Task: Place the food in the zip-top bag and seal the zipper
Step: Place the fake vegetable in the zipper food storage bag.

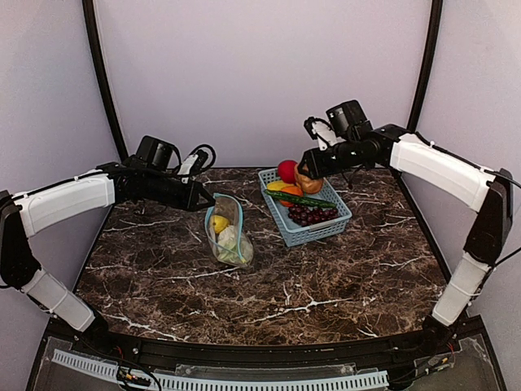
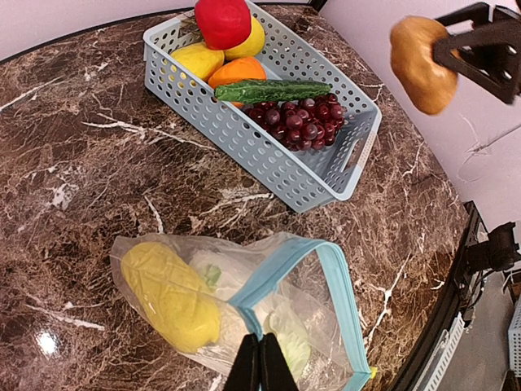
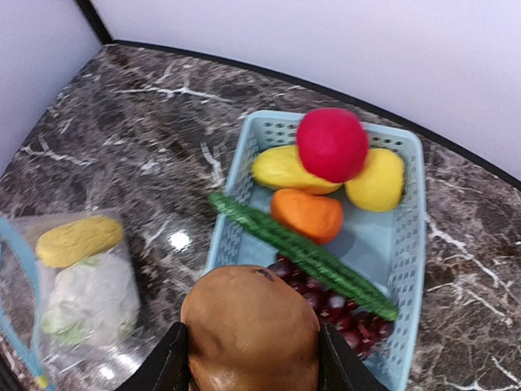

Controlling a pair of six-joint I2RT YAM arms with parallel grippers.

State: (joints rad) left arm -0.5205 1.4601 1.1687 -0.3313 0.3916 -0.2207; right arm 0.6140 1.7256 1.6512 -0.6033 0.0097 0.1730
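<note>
**A:** Where is the zip-top bag (image 2: pixel 326 314)?

**B:** Near the middle of the table, left of the basket (image 3: pixel 412 244). An ear of corn (image 2: pixel 171 297) and a cauliflower (image 3: pixel 89 297) lie inside it. The left gripper (image 2: pixel 260 366) is fully closed on the zipper (image 2: pixel 277 273), pinching its far-left end and holding that lip up.

**A:** Which way does the mouth face?

**B:** Leftward, away from the basket, I think, though the overhead view is muddy there. The zipper's long axis runs roughly near to far, with the bag's body to its right.

**A:** And the other arm?

**B:** Farther back, the right gripper (image 1: pixel 309 173) is about half open, clamped on a rounded brown piece (image 3: pixel 248 326) above the basket's far end. From it the bag lies left and nearer. I'd judge the piece must travel that way and meet the mouth from the left.
</note>
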